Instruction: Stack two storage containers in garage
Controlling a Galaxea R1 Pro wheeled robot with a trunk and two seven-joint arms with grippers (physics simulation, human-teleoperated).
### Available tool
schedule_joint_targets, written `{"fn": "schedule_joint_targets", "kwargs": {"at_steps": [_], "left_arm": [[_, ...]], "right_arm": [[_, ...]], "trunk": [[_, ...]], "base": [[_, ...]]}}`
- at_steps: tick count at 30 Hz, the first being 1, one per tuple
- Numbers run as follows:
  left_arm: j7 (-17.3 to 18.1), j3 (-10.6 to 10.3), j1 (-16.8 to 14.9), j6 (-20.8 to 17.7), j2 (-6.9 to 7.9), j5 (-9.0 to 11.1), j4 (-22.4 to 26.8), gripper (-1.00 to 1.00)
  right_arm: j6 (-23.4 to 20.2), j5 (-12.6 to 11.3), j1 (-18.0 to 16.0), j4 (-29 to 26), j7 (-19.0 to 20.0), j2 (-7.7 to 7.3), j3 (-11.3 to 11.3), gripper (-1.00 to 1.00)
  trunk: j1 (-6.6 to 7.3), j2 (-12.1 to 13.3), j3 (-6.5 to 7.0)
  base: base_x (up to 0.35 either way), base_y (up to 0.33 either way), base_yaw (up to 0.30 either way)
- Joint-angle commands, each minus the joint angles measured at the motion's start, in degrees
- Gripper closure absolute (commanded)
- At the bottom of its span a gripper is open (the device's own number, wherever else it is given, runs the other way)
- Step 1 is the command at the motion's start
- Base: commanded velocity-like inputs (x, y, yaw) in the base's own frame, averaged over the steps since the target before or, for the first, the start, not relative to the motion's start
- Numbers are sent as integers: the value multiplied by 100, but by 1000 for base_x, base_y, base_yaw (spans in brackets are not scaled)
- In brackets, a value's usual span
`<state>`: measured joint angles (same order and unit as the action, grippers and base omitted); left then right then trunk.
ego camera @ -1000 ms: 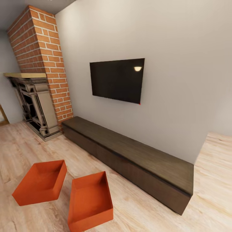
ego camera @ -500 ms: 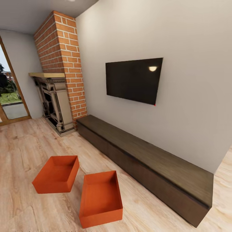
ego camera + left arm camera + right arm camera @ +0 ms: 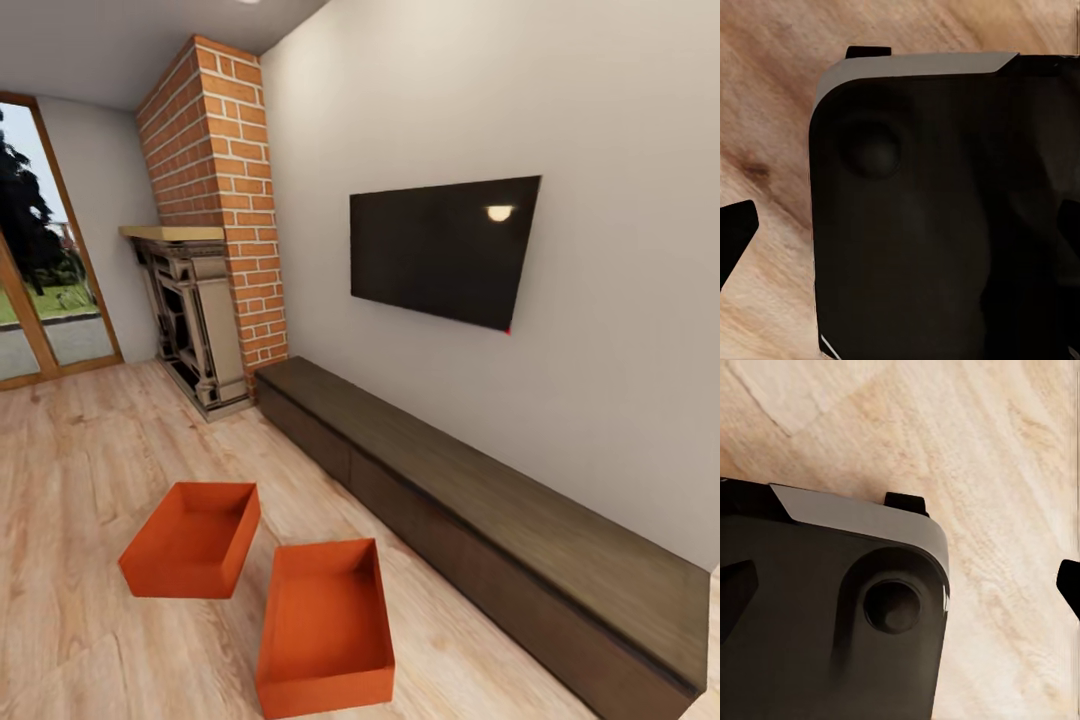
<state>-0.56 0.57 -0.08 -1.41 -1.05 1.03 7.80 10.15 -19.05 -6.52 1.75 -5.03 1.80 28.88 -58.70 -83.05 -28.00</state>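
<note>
Two orange-red lidless storage containers sit side by side on the light wood plank floor (image 3: 80, 450) of the living room. One container (image 3: 190, 540) lies to the left and slightly farther off; the other container (image 3: 325, 625) is nearer, close to the low cabinet. Both are empty and upright. In the left wrist view my left gripper (image 3: 900, 240) is open, its dark fingertips (image 3: 735, 232) far apart at the picture's edges, with a dark part of the robot's body and wood floor beyond. My right gripper (image 3: 900, 592) is likewise open over the planks, holding nothing.
A long low dark wood cabinet (image 3: 480, 500) runs along the right wall under a black TV (image 3: 440, 250). The brick chimney (image 3: 225, 200) and fireplace (image 3: 195, 320) stand in the far corner, with wood-framed glass doors (image 3: 40, 280) at the left.
The head camera has swung left, so the whole picture shifted right and the glass doors came into view. The containers themselves have not moved on the floor.
</note>
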Motion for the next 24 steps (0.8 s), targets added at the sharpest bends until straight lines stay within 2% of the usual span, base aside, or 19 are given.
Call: {"fn": "schedule_joint_targets", "kwargs": {"at_steps": [1, 15, 19, 24], "left_arm": [[-6, 5, -1, -16, -1, 11, 8, -100], [-6, 5, -1, -9, -1, 12, 11, -100], [-6, 5, -1, -9, 7, 11, 11, -100], [-6, 5, -1, -9, 4, 11, 11, -100]], "right_arm": [[32, -46, -7, 17, -7, 5, 48, -100], [31, -46, -5, 19, -7, 8, 48, -100], [31, -43, -7, 19, -7, 13, 48, -100], [31, -37, -7, 19, -7, 14, 48, -100]], "trunk": [[-3, -2, -6], [-3, -2, -6], [-3, -2, -6], [-3, -2, -6]], "base": [[309, -135, 2], [289, -151, 0], [106, -74, 32], [11, -8, 230]]}}
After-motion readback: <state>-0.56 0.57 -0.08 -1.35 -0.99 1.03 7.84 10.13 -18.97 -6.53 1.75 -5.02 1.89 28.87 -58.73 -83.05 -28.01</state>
